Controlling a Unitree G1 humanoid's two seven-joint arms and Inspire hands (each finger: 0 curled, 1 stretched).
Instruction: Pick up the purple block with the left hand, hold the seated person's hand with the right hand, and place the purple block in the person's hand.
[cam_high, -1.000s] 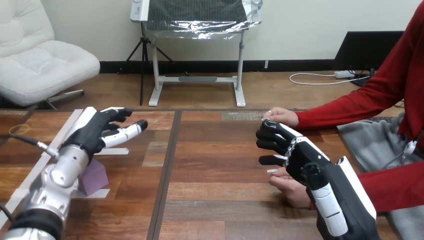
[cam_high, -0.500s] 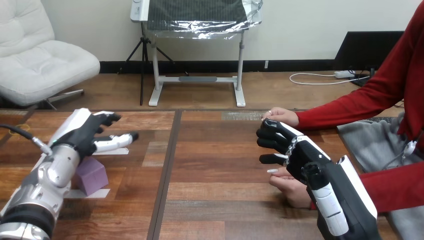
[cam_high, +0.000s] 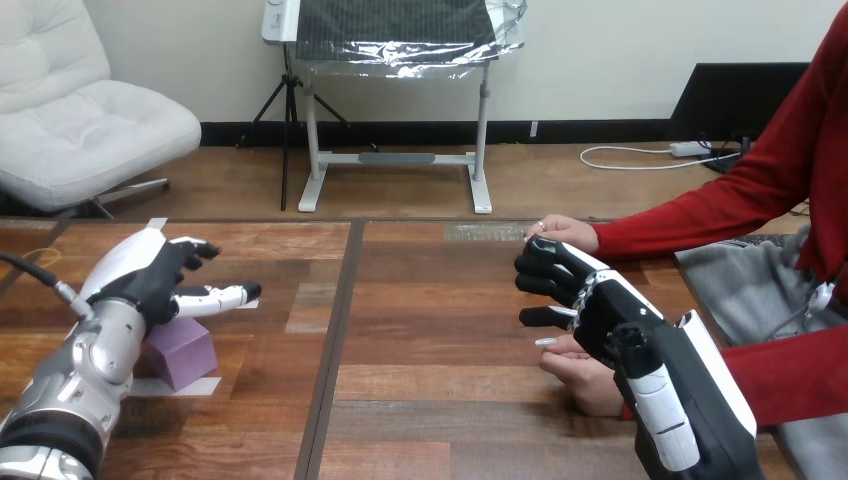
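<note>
purple block (cam_high: 183, 350): we see it resting on the tabletop (cam_high: 430, 300) at about 8 o'clock of the view. Nothing grips it, and the left arm's wrist hides its left part.
left hand (cam_high: 145, 280): it hovers at the purple block's 11 o'clock, above it. Its fingers (cam_high: 215, 297) are released and stretched toward 3 o'clock, holding nothing. We cannot tell whether the wrist touches the purple block.
right hand (cam_high: 600, 300): it sits at about 4 o'clock of the view, its thumb side turned up toward us, lying over the person's nearer hand.
right hand's hold: we cannot tell whether it grasps that hand or only rests over it.
person's nearer hand (cam_high: 580, 378): it is under the right hand, showing at its 6 o'clock, with one fingertip poking out toward 9 o'clock.
person's farther hand (cam_high: 565, 232): it is at the right hand's 12 o'clock, just beside it, and holds nothing.
white tape strip (cam_high: 195, 386): it lies flat on the tabletop at the purple block's 6 o'clock, touching its near edge.
dark seam (cam_high: 332, 340): it runs from 12 to 6 o'clock across the tabletop, between the purple block and the person's hands.
in the way: the right hand covers most of the person's nearer hand from above, and the left arm's wrist crowds the purple block's left side.
</note>
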